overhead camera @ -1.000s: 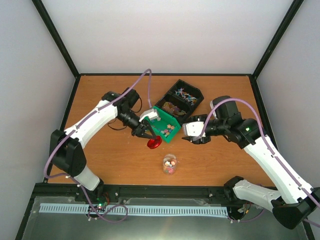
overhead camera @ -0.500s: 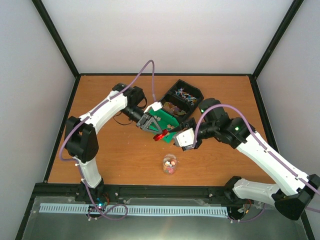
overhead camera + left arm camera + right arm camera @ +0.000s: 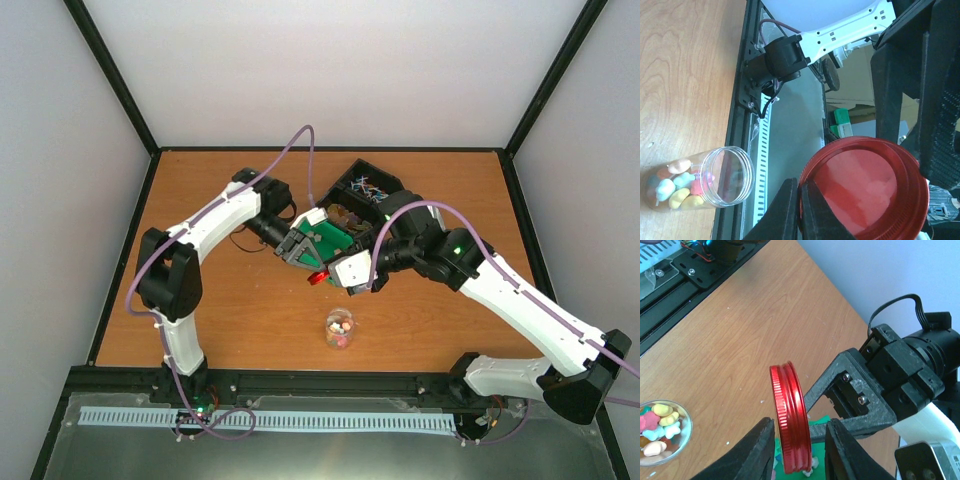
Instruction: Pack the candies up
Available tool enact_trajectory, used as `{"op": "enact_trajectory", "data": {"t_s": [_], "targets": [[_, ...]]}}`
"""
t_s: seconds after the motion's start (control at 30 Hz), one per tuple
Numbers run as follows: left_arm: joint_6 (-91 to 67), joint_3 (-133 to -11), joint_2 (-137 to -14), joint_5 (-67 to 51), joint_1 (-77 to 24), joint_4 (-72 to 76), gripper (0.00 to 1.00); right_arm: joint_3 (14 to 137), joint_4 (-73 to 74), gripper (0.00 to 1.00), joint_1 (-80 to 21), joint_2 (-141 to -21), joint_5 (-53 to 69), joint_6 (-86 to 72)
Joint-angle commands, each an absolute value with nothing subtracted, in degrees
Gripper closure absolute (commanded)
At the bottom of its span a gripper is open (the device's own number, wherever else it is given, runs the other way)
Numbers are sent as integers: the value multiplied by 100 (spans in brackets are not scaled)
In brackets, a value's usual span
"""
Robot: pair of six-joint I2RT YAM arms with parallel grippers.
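My left gripper (image 3: 306, 262) is shut on the rim of a red jar lid (image 3: 318, 277) and holds it on edge in the air by the green bin (image 3: 332, 242). The left wrist view shows the pinch (image 3: 799, 210) and the lid's inside (image 3: 865, 190). My right gripper (image 3: 342, 272) is open, its fingers (image 3: 752, 455) standing on either side of the lid (image 3: 790, 420) without gripping it. An open clear jar (image 3: 340, 328) lies on the table with pastel candies (image 3: 675, 185) in it. More candies lie in the green bin (image 3: 816, 429).
A black bin (image 3: 368, 188) with small mixed items stands behind the green bin. The table's near edge has a black rail (image 3: 300, 380). The jar lies on bare wood just below both grippers.
My left gripper has carried the red lid right, toward the green bin. My right gripper has swung left and now straddles the lid. The jar has not moved.
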State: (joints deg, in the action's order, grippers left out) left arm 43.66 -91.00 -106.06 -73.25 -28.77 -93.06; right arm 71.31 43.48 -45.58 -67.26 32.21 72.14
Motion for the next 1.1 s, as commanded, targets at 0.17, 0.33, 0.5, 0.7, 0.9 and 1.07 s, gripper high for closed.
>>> {"op": "enact_trajectory", "data": {"t_s": [0.17, 0.33, 0.5, 0.7, 0.9, 1.07], "targets": [[4493, -9429, -10729, -7543, -2903, -9401, 97, 7191, 4295, 73, -4683, -6741, 3135, 7000], [4465, -9455, -10757, -7532, -2901, -9398, 97, 7148, 4214, 79, -4685, -6746, 2921, 6906], [4471, -9466, -10767, -7503, -2898, -9389, 94, 7142, 4167, 93, -4685, -6728, 2829, 6780], [4462, -9421, -10655, -7334, -2681, -9362, 54, 7081, 3945, 97, -4677, -6703, 2497, 5889], [3682, -9338, -10057, -6428, -1948, -8159, 9, 6896, 3529, 97, -4567, -6574, 2432, 4423], [2413, -8847, -8924, -5343, -1487, -5977, 0, 6910, 3213, 97, -4163, -6569, 2574, 2918]]}}
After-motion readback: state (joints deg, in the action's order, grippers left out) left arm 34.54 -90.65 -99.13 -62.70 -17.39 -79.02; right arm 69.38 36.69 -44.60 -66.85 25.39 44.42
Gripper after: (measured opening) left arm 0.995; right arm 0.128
